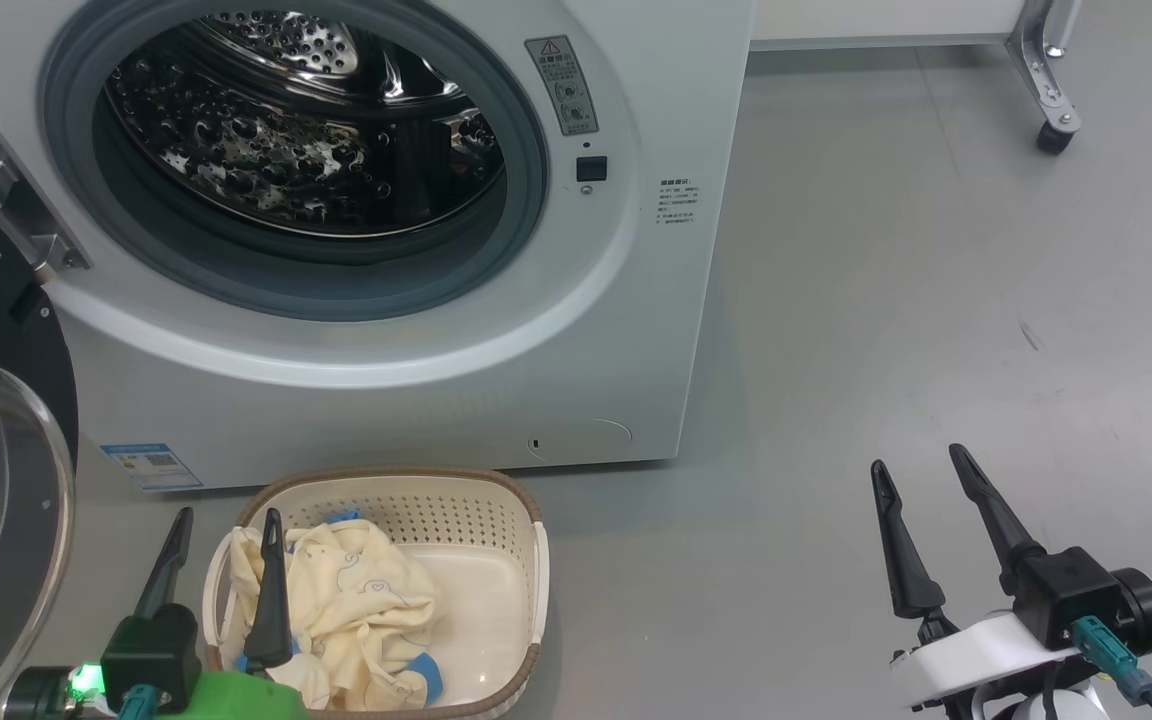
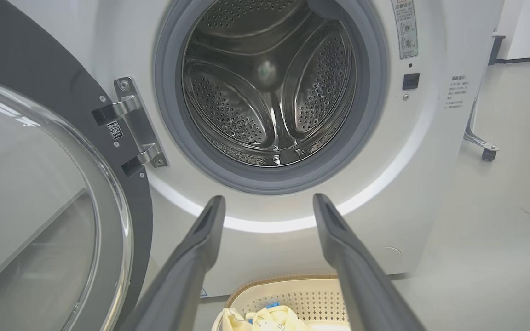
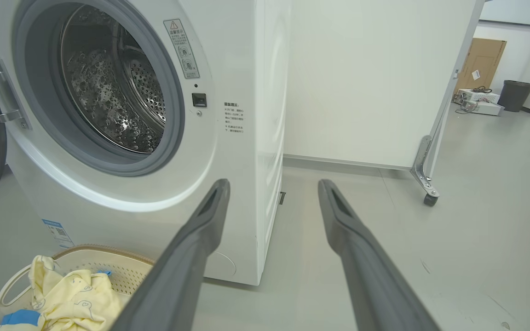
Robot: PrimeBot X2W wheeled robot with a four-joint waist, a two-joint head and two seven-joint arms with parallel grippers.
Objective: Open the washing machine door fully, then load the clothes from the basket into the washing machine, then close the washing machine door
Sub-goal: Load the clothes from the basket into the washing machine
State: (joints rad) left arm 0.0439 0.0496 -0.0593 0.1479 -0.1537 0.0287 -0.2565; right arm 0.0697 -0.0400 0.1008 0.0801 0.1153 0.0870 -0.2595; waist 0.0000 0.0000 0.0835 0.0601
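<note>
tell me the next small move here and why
Probably lower the left hand onto the clothes in the basket and close on them. The door is already swung open, the drum looks empty, and the open left hand hangs close above the clothes.

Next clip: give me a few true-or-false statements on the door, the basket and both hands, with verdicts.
1. The washing machine door stands open. True.
2. The basket, with the clothes in it, stands on the floor in front of the washing machine. True.
3. The left hand is shut on the clothes. False: it is open and holds nothing.
4. The right hand reaches into the washing machine. False: it is over the floor, off to the machine's right, open and holding nothing.
</note>
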